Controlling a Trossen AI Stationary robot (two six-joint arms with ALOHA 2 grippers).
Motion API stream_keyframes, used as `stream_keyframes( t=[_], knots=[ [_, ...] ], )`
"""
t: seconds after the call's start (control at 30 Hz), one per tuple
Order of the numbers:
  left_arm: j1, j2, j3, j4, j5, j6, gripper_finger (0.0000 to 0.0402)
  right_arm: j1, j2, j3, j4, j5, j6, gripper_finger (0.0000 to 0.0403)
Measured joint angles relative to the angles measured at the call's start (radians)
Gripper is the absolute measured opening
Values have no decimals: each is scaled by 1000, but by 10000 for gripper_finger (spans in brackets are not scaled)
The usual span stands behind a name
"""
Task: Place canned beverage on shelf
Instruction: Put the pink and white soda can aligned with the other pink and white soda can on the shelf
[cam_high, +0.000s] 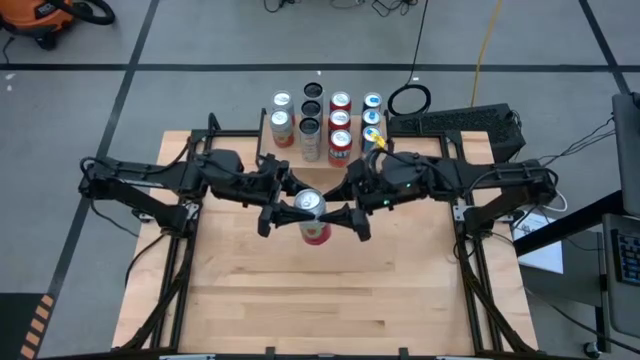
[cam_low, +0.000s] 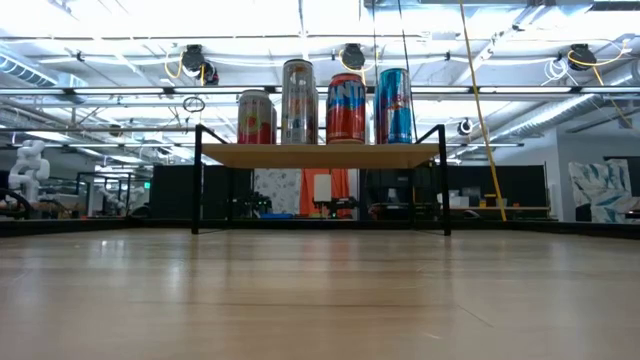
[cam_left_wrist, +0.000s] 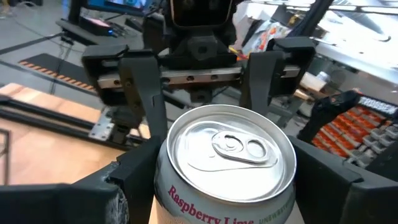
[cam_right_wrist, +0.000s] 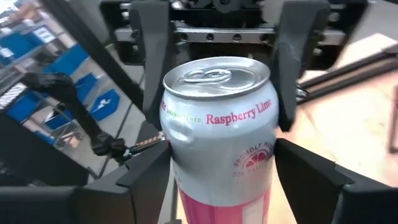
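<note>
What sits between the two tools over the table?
A raspberry lime can, upright, with the left tool and right tool on opposite sides of it; clearest in the high view.

- The can between the right gripper's fingers reads "Raspberry Lime" in pink letters on its silver upper band.
- Lower on that can, above a round fruit emblem, a curved line of pink print begins "PROUDLY"; the rest is too small to read.
- In the left wrist view the same can, between the left gripper's fingers, shows "Raspberry Lime" under its rim, then small grey print starting "UNSWEET".
- The cans on the shelf, well beyond both grippers, carry labels that can mostly not be read, save for "ANT" on a red one.
</note>
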Motion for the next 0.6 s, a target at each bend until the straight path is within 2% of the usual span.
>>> stream_keyframes(
  t=[0.2, 0.37, 0.6],
  knots=[
    [10, -9, -3, -25, 11, 42, 285, -7, -52, 3, -69, 25, 21, 284],
    [29, -48, -3, -21, 8, 96, 285, -5, -100, 3, -129, 20, -4, 292],
    [167, -169, -2, -164, 9, 182, 284, 8, -176, 3, -197, 21, -7, 289]
  ],
)
